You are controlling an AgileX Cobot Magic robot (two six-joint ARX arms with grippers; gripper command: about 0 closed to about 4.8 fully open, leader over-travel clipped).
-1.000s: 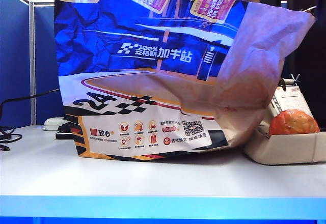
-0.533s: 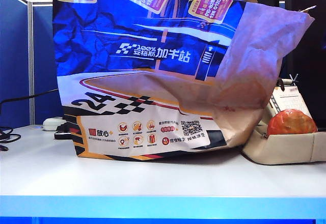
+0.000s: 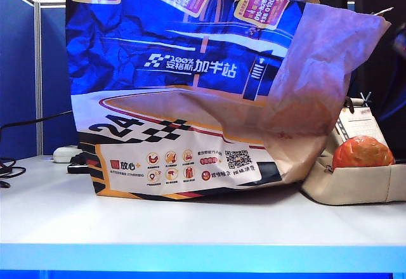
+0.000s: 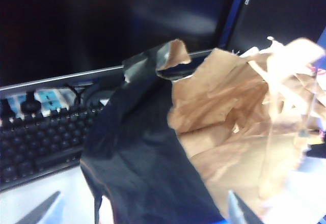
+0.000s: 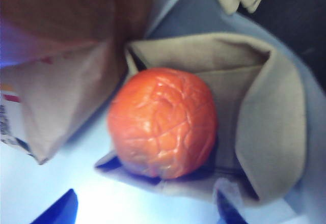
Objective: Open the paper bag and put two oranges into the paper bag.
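The big paper bag (image 3: 190, 82) stands on the white table (image 3: 158, 228) and fills most of the exterior view. Its front is dark blue, white and orange, with a "24" and a chequered stripe low down. Its brown side panel bulges out toward three o'clock. The top is crumpled and open, and you can see brown paper inside it (image 4: 224, 112).

At about four o'clock from the bag sits a low beige fabric tray (image 3: 355, 187), just beside the bag's bottom corner. One orange (image 3: 361, 152) lies in the tray (image 5: 275, 117). It is round, shiny and bumpy (image 5: 163, 122). I can see only this one orange.

Behind the bag, a black keyboard (image 4: 35, 132) lies on the table.

The left gripper (image 4: 142, 211) hangs above the bag's open top. Its two fingertips (image 4: 38, 211) stand far apart, and it holds nothing.

The right gripper (image 5: 140, 208) hangs higher up, off to the right of the orange. Its blue fingertips (image 5: 56, 208) are spread wide, still away from the fruit, and they do not touch it. It holds nothing.
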